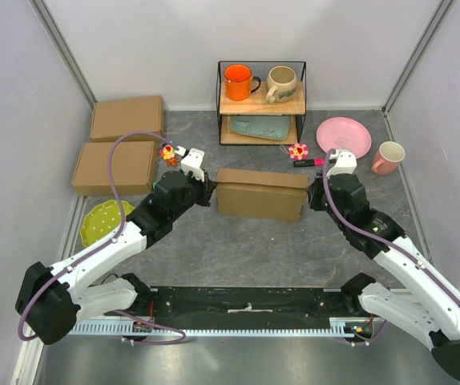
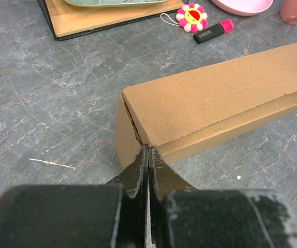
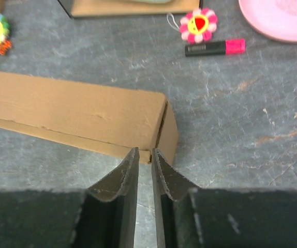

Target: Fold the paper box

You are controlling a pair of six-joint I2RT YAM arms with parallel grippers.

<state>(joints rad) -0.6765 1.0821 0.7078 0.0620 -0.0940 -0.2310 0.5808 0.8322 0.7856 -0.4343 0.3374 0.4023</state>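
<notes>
The paper box [image 1: 260, 195] is a closed, brown cardboard box standing on a long narrow side in the middle of the table. My left gripper [image 1: 208, 191] is shut, its tips touching the box's near left corner [image 2: 138, 137] at the top edge seam, with nothing visibly held. My right gripper [image 1: 310, 195] is at the box's other end. In the right wrist view its jaws [image 3: 145, 151] stand a narrow gap apart at the near right corner of the box [image 3: 71, 111], with that corner showing between their tips.
Two other brown boxes [image 1: 127, 118] [image 1: 115, 167] lie at the back left. A wire shelf [image 1: 262, 103] with mugs stands behind the box. A pink plate [image 1: 343, 136], pink mug [image 1: 388, 157], marker [image 3: 214, 47], flower toys [image 3: 198, 24] [image 1: 167, 152] and green plate [image 1: 106, 220] are around.
</notes>
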